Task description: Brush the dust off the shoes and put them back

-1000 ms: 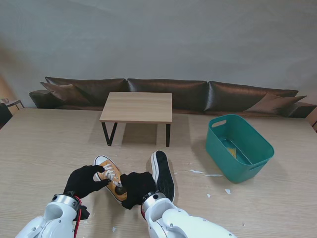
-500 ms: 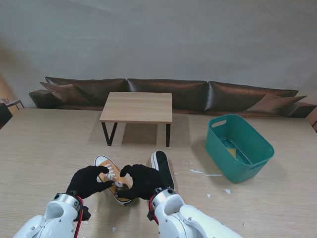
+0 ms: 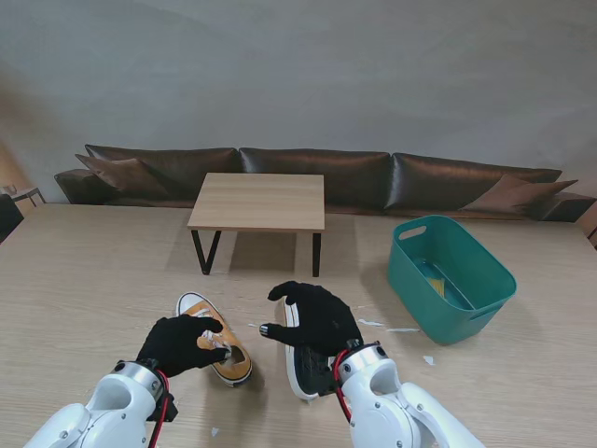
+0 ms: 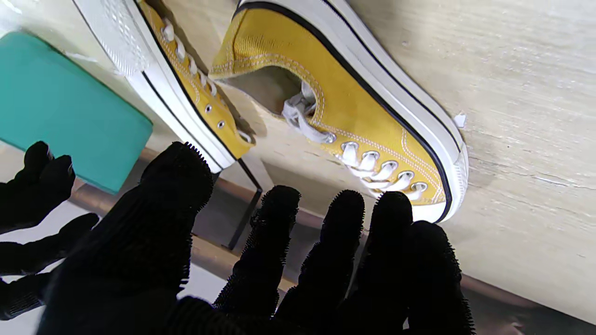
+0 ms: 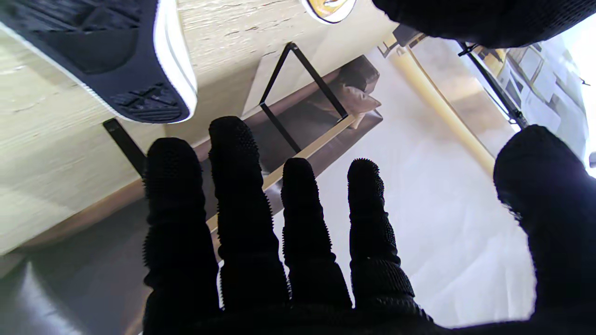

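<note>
Bench: pale wood-grain bench [image 3: 84,271] carrying everything
Basket: teal plastic basket [image 3: 451,276] at the right, well apart from the shoes
Shoes: upright yellow canvas sneaker [image 3: 214,336]; second yellow sneaker [image 3: 303,355] on its side, black sole showing
Left hand [image 3: 182,342]: black-gloved, fingers apart, resting on the upright sneaker
Right hand [image 3: 315,317]: fingers spread, holding nothing, over the tipped sneaker

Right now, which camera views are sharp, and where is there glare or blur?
Stand view: even light, soft shadows beside the shoes. Left wrist view: yellow shoe crisp, fingers near the lens softer. Right wrist view: washed-out glare by the thumb.
</note>
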Tool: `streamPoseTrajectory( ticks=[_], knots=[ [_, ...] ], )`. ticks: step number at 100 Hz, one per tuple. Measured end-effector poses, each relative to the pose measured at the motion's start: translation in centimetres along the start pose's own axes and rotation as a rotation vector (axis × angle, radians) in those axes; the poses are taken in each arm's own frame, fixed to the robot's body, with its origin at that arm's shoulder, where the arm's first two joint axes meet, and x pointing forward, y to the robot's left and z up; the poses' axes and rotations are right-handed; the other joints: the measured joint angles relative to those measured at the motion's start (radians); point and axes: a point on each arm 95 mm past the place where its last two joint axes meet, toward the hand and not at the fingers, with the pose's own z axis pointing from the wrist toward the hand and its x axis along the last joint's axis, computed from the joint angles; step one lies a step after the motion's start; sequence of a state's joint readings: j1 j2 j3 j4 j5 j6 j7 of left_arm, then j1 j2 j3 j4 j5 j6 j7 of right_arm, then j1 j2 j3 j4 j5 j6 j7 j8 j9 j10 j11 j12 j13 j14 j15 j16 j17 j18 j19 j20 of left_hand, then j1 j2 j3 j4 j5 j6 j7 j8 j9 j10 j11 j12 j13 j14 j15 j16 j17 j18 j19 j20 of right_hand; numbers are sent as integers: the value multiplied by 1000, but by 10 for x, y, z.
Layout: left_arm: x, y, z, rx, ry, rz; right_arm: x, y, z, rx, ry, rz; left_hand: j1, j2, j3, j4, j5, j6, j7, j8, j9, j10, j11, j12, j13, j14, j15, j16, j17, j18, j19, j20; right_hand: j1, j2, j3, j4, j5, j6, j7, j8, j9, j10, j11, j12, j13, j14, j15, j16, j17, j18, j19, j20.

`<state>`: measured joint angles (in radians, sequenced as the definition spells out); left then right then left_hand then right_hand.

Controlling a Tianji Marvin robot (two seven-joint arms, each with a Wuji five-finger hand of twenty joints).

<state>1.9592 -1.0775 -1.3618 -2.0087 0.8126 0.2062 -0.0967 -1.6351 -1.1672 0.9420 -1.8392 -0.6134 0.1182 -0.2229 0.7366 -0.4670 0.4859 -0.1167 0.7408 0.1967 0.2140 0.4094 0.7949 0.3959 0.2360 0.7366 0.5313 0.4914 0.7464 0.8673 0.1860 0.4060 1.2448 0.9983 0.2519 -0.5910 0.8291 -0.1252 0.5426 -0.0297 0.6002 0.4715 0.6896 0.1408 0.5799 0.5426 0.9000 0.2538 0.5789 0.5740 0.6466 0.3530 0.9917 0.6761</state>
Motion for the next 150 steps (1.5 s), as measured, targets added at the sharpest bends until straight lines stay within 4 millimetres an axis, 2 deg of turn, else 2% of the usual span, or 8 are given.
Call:
streamPoseTrajectory(
  ticks=[7,22,38,60,91,105,121,150],
  knots=[
    [4,1,1,-27,-10,36,-7,4,-2,-5,-13,9,-22,0,-12,0,1,-9,-2,-12,19,0,46,104,30,-9,108,66,36,-5,61,3,0,0,8,0,4,0,-5,0,11,8,-4,0,0,8,0,0,0,9,0,0],
    [11,4,7,-78,-32,64,-17,6,-1,-20,-50,43,-63,0,-63,1,18,-9,-3,-32,35,-4,178,312,70,-55,297,157,107,-25,124,70,0,0,18,0,19,1,-9,2,12,14,-10,0,0,10,0,0,0,10,0,0],
    [18,3,17,-107,-41,105,-27,6,3,-37,-82,47,-93,0,-111,2,25,-9,-6,-47,35,-18,276,388,103,-84,367,179,131,-36,136,82,0,0,44,0,23,4,-10,3,12,16,-10,0,0,21,0,0,0,11,0,0],
    [20,8,33,-126,-68,124,-34,5,7,-44,-107,51,-102,20,-202,2,39,-9,2,-57,35,-29,348,428,129,-110,402,187,158,-38,137,82,0,1,57,0,23,12,-10,3,12,20,-10,0,0,21,2,0,0,11,0,0],
    [24,14,40,-131,-76,104,-37,0,9,-39,-132,50,-101,19,-204,2,138,-9,115,75,40,-38,372,441,132,-111,415,187,173,-38,148,79,0,11,59,0,24,16,-10,9,12,24,-10,0,0,21,12,1,0,11,0,0],
    [25,16,39,-119,-78,102,-38,-2,9,-35,-140,51,-100,19,-204,2,152,-14,160,124,41,-39,375,441,150,-112,416,186,176,-38,149,77,0,11,78,0,24,19,-10,10,12,24,-10,0,0,21,13,1,0,11,0,0],
    [29,13,31,-107,-80,140,-38,-2,9,-30,-147,49,-81,19,-199,2,179,-25,197,168,50,-41,379,442,152,-112,416,186,178,-38,149,65,0,11,78,0,24,26,-10,10,12,24,-10,0,0,21,13,1,0,11,0,0],
    [40,18,29,-89,-77,116,-39,-3,8,-22,-153,52,-81,18,-108,2,225,-26,272,250,62,-48,393,442,157,-112,416,176,184,-38,149,50,0,11,78,0,24,28,-10,10,12,25,-10,0,0,21,15,1,-1,11,0,0]
  ],
)
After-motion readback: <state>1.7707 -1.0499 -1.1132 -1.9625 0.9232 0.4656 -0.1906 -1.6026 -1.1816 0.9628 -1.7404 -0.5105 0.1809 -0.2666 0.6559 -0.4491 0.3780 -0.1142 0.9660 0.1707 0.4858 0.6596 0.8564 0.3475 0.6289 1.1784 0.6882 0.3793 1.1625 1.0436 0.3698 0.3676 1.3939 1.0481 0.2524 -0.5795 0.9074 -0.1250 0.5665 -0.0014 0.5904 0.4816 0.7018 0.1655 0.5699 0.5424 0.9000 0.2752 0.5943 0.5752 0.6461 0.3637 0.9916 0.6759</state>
